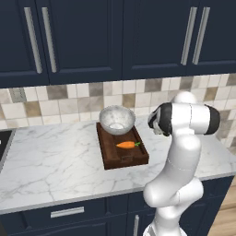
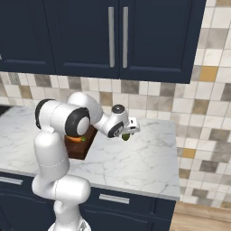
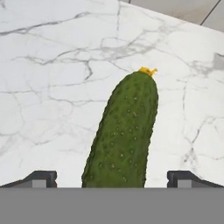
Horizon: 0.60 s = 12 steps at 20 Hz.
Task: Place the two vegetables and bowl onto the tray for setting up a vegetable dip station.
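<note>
1. Hand view: gripper (image 3: 112,177) is spread wide, fingertips on either side of the cucumber (image 3: 124,135), not pinching it.
2. Carrot (image 1: 127,144) and bowl (image 1: 117,119) sit on the tray (image 1: 110,152); cucumber lies right of it.

The setting is a kitchen. Navy wall cabinets (image 1: 115,37) hang above a tiled backsplash (image 1: 69,103). A white marble counter (image 1: 50,161) tops matching drawers (image 1: 67,213).
</note>
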Available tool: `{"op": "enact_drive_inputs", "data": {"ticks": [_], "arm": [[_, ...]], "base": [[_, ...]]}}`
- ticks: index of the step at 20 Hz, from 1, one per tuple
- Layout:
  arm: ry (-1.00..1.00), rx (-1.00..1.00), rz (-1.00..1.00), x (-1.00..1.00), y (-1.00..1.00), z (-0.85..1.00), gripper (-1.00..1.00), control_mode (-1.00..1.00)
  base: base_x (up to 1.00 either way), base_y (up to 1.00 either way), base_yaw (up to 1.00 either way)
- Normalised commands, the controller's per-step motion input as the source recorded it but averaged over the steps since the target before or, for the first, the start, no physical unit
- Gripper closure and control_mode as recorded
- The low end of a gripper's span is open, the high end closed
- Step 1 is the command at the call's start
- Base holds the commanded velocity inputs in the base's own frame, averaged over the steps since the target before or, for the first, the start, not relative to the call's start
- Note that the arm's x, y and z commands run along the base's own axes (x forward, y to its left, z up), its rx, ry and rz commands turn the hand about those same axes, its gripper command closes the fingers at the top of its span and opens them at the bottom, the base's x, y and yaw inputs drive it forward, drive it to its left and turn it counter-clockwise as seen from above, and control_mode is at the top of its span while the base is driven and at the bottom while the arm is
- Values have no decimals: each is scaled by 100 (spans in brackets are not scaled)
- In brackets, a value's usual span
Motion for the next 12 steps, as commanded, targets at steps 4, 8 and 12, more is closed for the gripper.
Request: {"op": "enact_drive_inputs", "data": {"ticks": [4, 8, 12], "arm": [[0, 0, 0, 21, -2, -17, -100, -100], [0, 0, 0, 9, -1, -14, 100, -100], [4, 0, 0, 1, -5, -9, 100, -100]], "base": [[0, 0, 0], [0, 0, 0], [0, 0, 0]]}}
